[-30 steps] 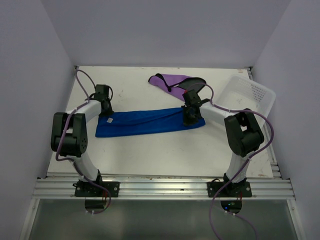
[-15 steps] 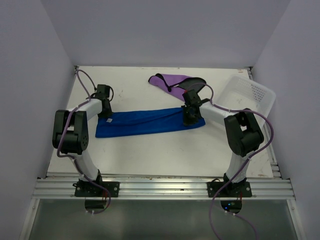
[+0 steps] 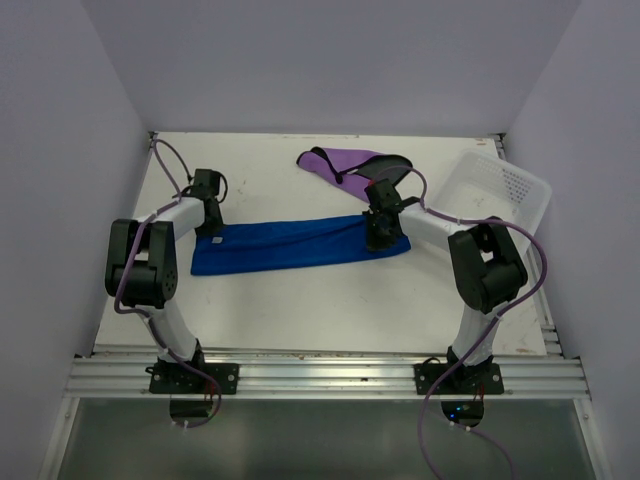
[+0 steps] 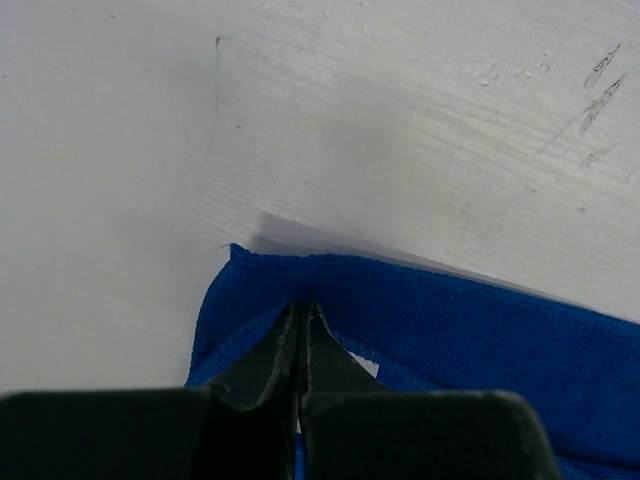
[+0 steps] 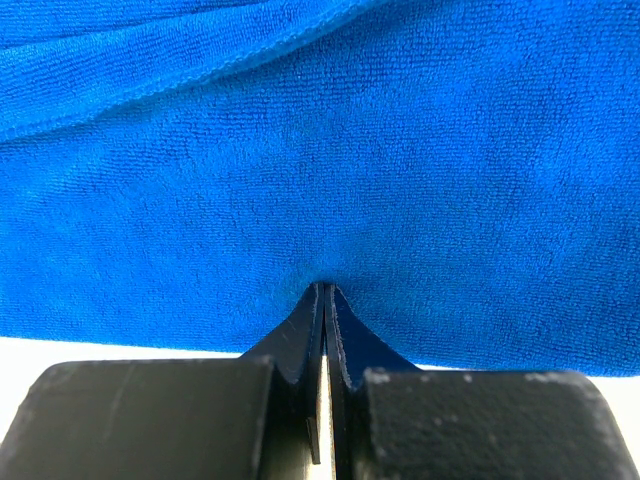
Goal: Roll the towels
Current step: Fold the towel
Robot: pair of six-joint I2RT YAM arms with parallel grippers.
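Observation:
The blue towel (image 3: 300,243) lies as a long folded strip across the middle of the table. My left gripper (image 3: 213,230) is shut with its tips pinched into the towel's left far corner (image 4: 330,290); its fingertips (image 4: 290,330) meet with no gap. My right gripper (image 3: 380,236) is shut on the towel's right end, and the cloth (image 5: 320,180) lies smooth at its fingertips (image 5: 312,310). The purple towel (image 3: 335,163) with its black section (image 3: 388,165) lies crumpled at the back, just behind the right gripper.
A white perforated basket (image 3: 505,190) stands tilted at the back right, against the right wall. Walls close in the table on the left, back and right. A small white label (image 4: 370,366) shows on the blue towel beside the left fingers.
The left arm's elbow has shifted slightly to the right, and the blue towel lies a little flatter and straighter. The right arm has barely moved.

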